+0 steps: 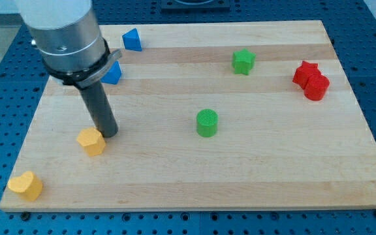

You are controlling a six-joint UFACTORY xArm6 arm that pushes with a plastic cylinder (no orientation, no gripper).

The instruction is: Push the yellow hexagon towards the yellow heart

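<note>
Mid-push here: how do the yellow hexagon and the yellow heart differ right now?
The yellow hexagon has flat faceted sides; the yellow heart has a rounded, lobed outline. The hexagon lies further up the board with my tip against its upper-right side; the heart sits alone in the view's bottom-left corner, near the board's edge. Both share the same yellow and similar size.

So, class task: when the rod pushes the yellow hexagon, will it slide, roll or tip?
The yellow hexagon looks low with a flat base, so it will probably slide rather than tip or roll. My tip meets its upper-right edge, off centre, so it may turn. The wooden board looks smooth, so little should hinder it.
</note>
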